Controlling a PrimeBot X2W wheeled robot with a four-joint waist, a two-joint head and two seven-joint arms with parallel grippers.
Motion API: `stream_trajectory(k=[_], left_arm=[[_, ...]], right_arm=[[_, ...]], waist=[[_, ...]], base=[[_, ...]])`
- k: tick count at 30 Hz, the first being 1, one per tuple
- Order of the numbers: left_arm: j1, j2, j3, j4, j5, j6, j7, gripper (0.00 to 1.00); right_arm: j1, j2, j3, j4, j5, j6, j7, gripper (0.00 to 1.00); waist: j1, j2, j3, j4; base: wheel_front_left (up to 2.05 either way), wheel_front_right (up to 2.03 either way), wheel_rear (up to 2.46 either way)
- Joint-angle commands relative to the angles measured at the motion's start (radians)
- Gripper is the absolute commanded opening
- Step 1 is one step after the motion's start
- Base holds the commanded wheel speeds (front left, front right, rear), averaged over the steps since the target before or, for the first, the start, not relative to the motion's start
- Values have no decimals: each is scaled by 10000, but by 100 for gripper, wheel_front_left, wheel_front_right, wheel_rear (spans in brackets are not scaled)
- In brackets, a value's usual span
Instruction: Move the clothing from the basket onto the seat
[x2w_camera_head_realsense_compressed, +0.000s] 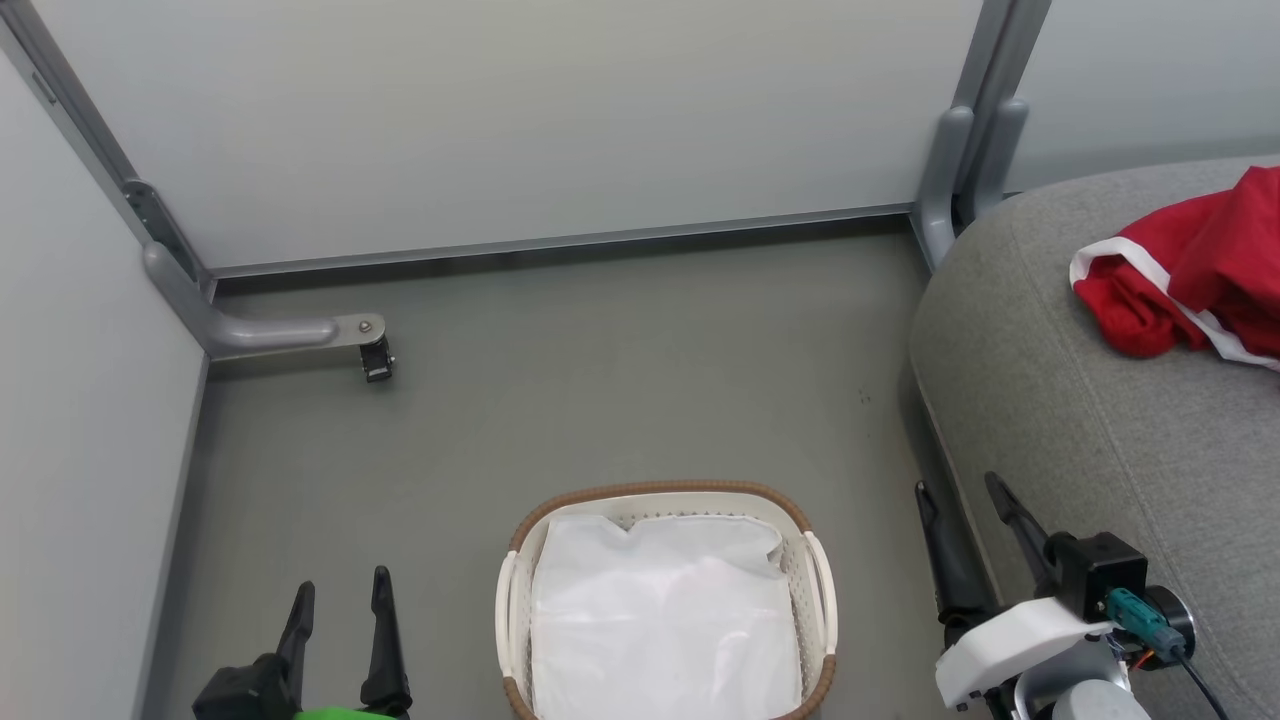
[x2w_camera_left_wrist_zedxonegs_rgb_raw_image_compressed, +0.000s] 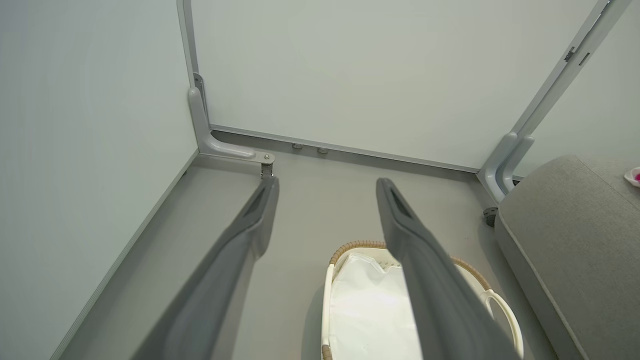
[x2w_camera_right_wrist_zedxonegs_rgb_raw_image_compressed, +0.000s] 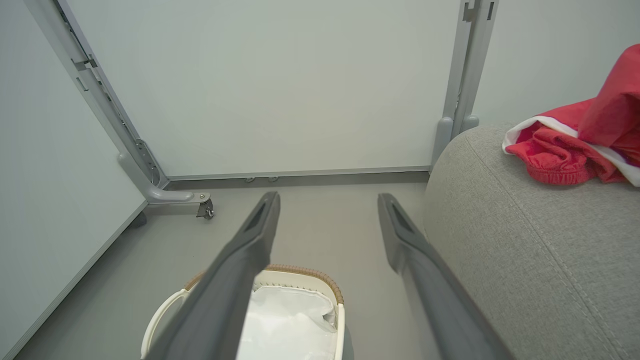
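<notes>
The clothing (x2w_camera_head_realsense_compressed: 1190, 275) lies bunched on the seat (x2w_camera_head_realsense_compressed: 1080, 420), ahead of and to the right of the right gripper (x2w_camera_head_realsense_compressed: 956, 484), well apart from its fingers. The heap runs off the right edge of the head view, so its full length and long axis cannot be told. The white-trimmed edge is the part nearest the fingers.

Both sets of fingers are spread wide and hold nothing. The right gripper's fingers point up alongside the seat's rounded front. The left gripper (x2w_camera_head_realsense_compressed: 342, 582) hangs over the floor (x2w_camera_head_realsense_compressed: 600, 380), far from the garment.

The basket (x2w_camera_head_realsense_compressed: 660, 492) sits on the floor between the two grippers, just inside each one's inner finger. In it lies the white sheet lining (x2w_camera_head_realsense_compressed: 660, 610).

With the red garment resting on the cushion and the basket holding the liner, the transfer looks complete. Should the heap need nudging further onto the seat, the right arm is clearly the nearer one. It would reach forward and to the right, over the cushion's edge.
</notes>
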Motion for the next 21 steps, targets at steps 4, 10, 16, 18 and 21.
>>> stream_trajectory(k=[4,10,16,18,21], left_arm=[[-171,-1,79,23,107,-31,-7,100],[-204,-20,170,-26,63,-15,-7,100],[9,-82,162,352,-89,-36,45,0],[-56,-82,223,351,-440,-65,156,0],[-141,-82,304,336,-943,-108,308,0]], right_arm=[[113,-40,-24,1,37,-15,-21,100],[95,-39,-34,27,44,-15,-20,100],[82,49,-14,295,148,0,32,0],[75,40,-51,262,551,0,121,0],[55,18,-112,228,1130,-1,257,0]], waist=[[1,-1,15,8],[1,-1,40,22],[1,-1,42,22],[1,-1,37,20],[1,-1,31,16]], base=[[0,0,0],[0,0,0],[0,0,0],[0,0,0],[0,0,0]])
